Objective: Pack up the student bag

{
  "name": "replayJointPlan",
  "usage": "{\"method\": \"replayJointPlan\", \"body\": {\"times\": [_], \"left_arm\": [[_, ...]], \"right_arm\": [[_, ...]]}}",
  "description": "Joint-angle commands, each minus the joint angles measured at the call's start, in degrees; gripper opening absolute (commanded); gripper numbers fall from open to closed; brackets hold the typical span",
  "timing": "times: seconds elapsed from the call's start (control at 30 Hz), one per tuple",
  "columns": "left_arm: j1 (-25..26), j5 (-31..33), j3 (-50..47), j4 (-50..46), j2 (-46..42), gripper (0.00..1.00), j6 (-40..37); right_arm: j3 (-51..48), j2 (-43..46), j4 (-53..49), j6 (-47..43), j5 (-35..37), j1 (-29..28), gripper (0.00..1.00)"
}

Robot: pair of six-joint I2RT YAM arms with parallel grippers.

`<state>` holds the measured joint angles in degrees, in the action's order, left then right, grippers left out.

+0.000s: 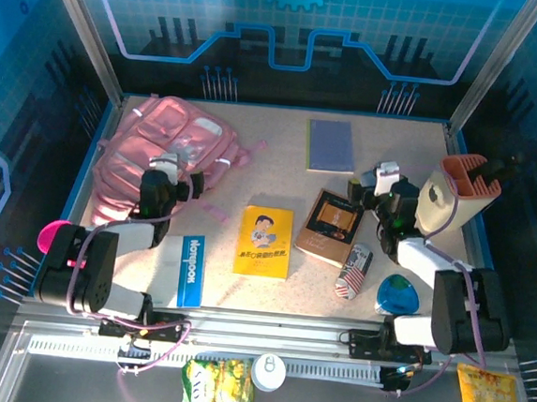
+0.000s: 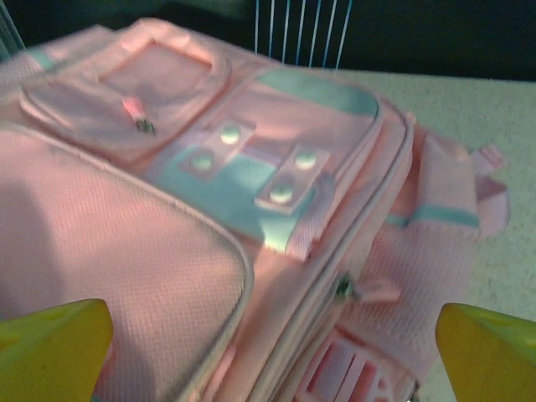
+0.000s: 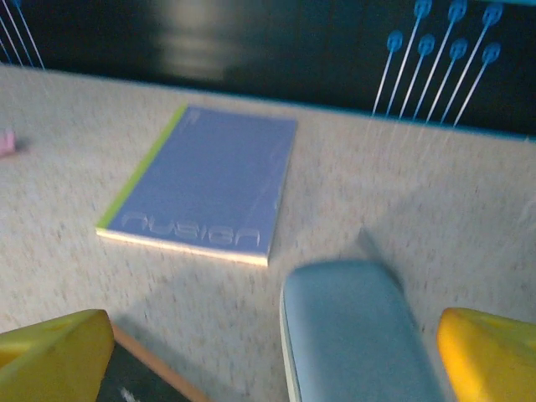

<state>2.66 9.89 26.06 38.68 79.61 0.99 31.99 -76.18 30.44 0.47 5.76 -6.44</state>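
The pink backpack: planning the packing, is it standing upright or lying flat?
Lying flat: the student bag rests on the table, front pockets facing up.

- Left arm: blocky black joints, white links, a lilac cable looped alongside.
- Right arm: the same black-and-white build, lilac cable.
- Fingertips: yellow, wedge-shaped.

On table, student bag sat far L; notebook at back, ctr-R; booklet mid, book just R of it; pen holder far R.
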Motion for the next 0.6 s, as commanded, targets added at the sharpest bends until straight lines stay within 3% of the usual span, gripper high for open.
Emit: {"method": "replayJointPlan", "body": {"times": [0.0, 0.13, 0.23, 0.4, 0.57], "left_arm": [[0.8, 3.7, 5.9, -11.2, -4.6, 0.99, 2.4], [0.8, 4.9, 15.1, -24.4, -5.3, 0.99, 12.5], [0.8, 3.8, 24.8, -36.6, -0.8, 0.99, 17.5], [0.7, -1.8, 38.5, -48.2, 10.4, 0.99, 20.0], [0.8, 0.1, 52.7, -55.1, 22.5, 0.99, 21.5]], "right_arm": [[7.3, 2.1, -15.6, 6.2, 3.0, -2.1, 1.00], [20.8, -1.6, -34.0, 16.4, -2.4, -2.8, 1.00], [28.9, -6.9, -43.0, 21.5, -6.5, -3.7, 1.00], [34.7, -13.1, -47.2, 26.3, -11.8, -5.2, 1.00], [36.2, -15.8, -48.1, 26.4, -16.0, -6.8, 1.00]]}}
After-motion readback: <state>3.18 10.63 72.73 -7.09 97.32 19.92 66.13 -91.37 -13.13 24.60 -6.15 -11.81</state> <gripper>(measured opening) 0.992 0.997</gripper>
